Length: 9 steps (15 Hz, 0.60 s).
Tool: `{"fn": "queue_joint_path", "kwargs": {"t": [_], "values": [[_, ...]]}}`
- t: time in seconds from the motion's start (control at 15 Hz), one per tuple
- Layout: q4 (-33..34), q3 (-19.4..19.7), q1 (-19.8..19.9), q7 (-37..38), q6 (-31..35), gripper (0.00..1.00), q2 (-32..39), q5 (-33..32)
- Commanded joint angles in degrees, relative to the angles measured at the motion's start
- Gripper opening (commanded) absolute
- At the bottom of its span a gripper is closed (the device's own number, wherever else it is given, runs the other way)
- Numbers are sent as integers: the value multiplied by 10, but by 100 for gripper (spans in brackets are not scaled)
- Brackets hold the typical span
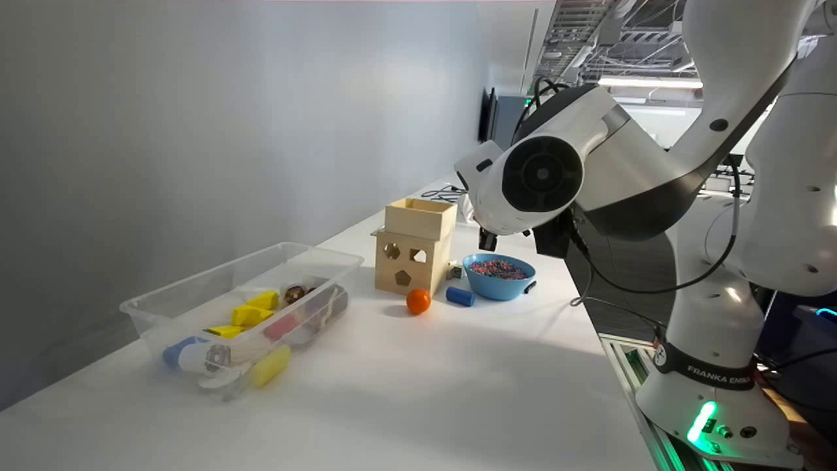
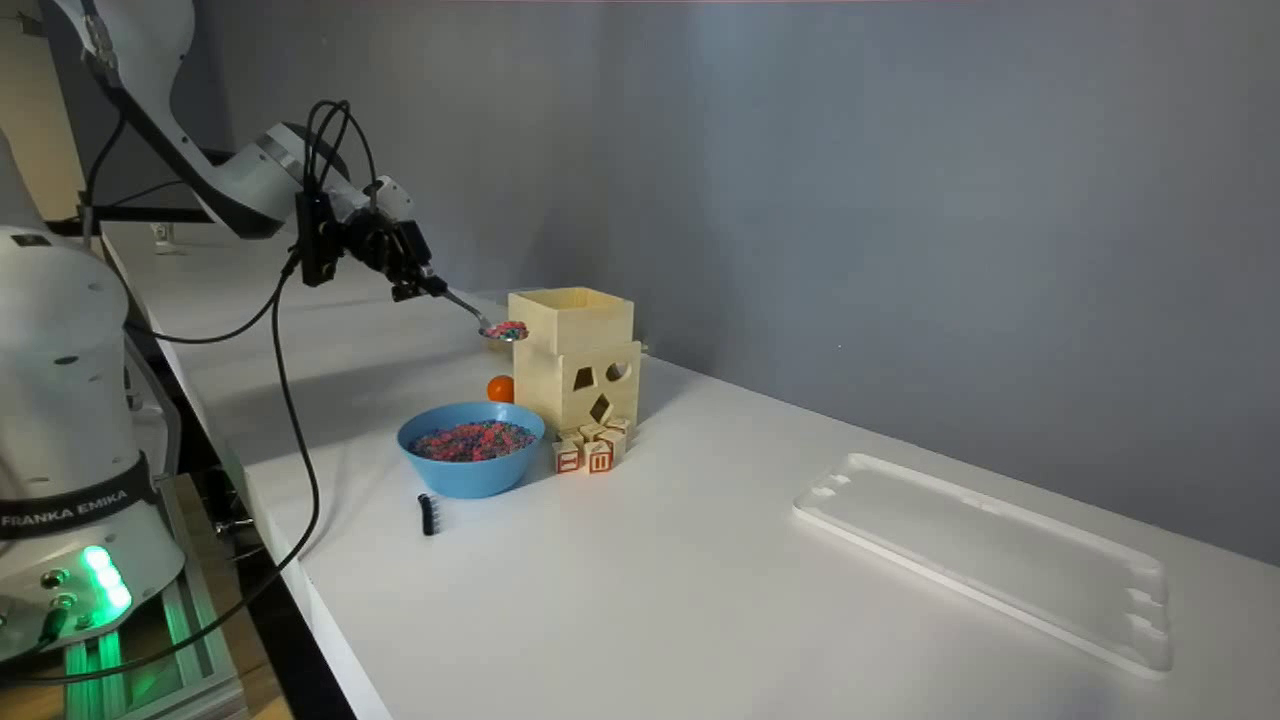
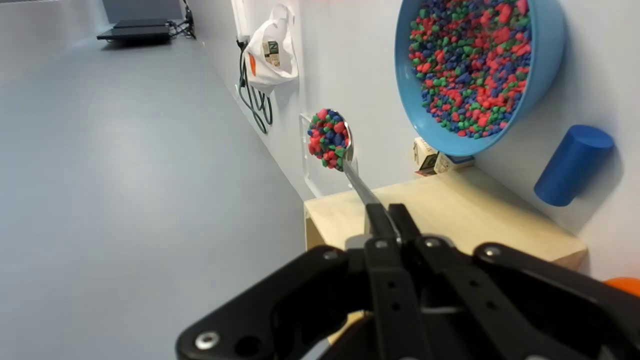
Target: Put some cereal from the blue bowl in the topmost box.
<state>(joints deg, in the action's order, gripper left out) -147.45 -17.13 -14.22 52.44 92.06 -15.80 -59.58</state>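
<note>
My gripper (image 3: 391,215) is shut on the thin handle of a metal spoon (image 3: 361,187). Heaped in the spoon's bowl are red, blue and green cereal bits (image 3: 329,137). More of the same fills the blue bowl (image 2: 470,475) on the table, seen in both exterior views and at the wrist view's upper right (image 3: 550,50). The topmost box (image 2: 575,325), plain pale wood with an open top, sits on a larger box with shaped holes. In an exterior view the spoon tip (image 2: 508,332) appears level with this box's side, below its rim; contact cannot be told.
Near the boxes lie an orange ball (image 1: 418,301), a blue cylinder (image 1: 460,296) and several letter blocks (image 2: 598,456). A small black piece (image 2: 428,514) is beside the bowl. Farther off are a clear tub (image 1: 284,246) of toys and a clear lid (image 2: 960,582). A wall runs behind the table.
</note>
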Motion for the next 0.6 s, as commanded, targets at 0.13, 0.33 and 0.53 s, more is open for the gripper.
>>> {"fn": "queue_joint_path", "kwargs": {"t": [0.13,0.33,0.53], "values": [[15,-6,-11,-3,-35,1,-6,-25],[22,-7,-15,-9,-40,1,-8,-23],[31,-7,-17,-11,-43,1,-10,-24]]}}
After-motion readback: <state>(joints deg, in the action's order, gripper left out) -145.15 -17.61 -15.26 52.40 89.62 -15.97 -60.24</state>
